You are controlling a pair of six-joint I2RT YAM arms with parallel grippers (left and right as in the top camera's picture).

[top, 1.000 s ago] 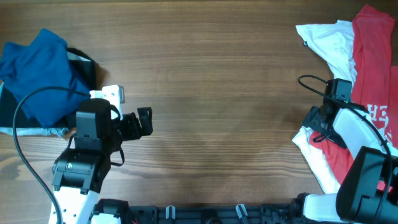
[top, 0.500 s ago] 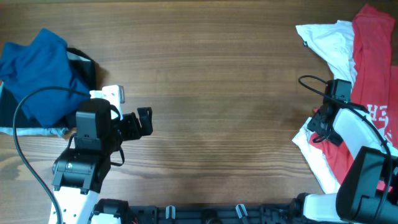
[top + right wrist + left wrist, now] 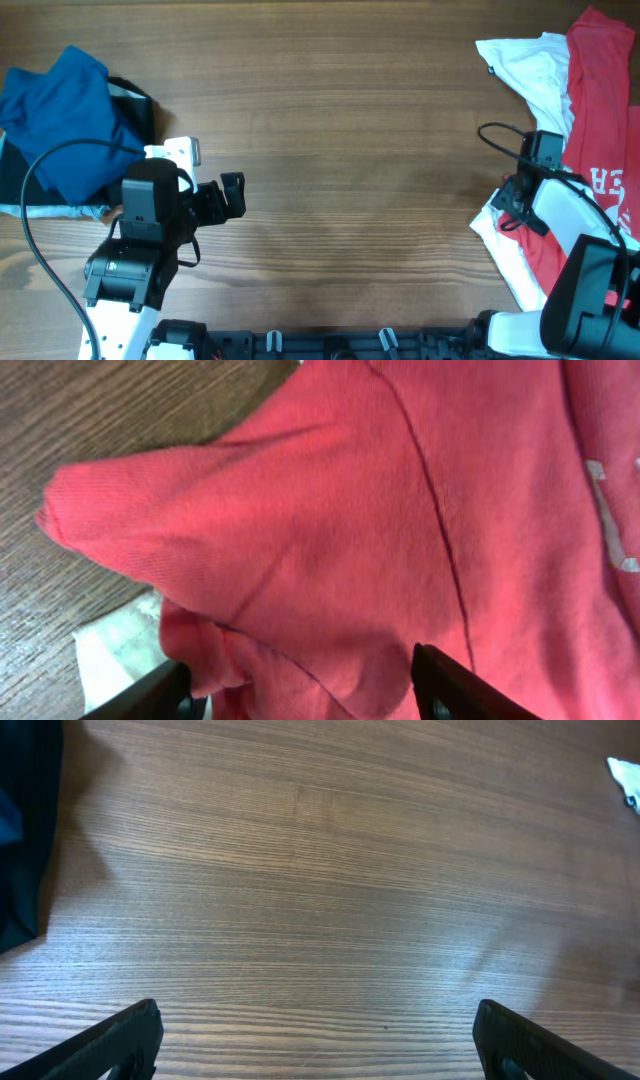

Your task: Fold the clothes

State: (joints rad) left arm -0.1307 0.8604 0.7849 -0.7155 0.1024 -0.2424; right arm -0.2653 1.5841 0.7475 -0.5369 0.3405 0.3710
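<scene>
A: Dark wood-grain table [image 3: 350,130], seen from overhead. Where was the right gripper [image 3: 310,698]?
B: At the right edge of the table, down on the red T-shirt [image 3: 330,530]. Wrist cam showed both fingers [image 3: 455,690] pressed into a bunched fold of red fabric. Jaws were part-closed and still closing on it.
A: Shirt flat?
B: No, crumpled. One corner stuck out to a point over bare wood. White lettering [image 3: 605,520] sat at the right side of the wrist view, too cropped to read.
A: Anything under it?
B: A white T-shirt [image 3: 530,65], partly covered by the red one. It showed past the red one at the far side and again at the near edge. Both lay at the table's right end, and the red one ran off the frame.
A: Left gripper [image 3: 320,1045]?
B: Jaws spread wide, holding nothing, over bare wood near the front-left.
A: Left end?
B: Blue garment [image 3: 60,120] heaped on a black cloth [image 3: 138,105]. That heap was apart from the left gripper's fingers and well apart from the shirts on the right.
</scene>
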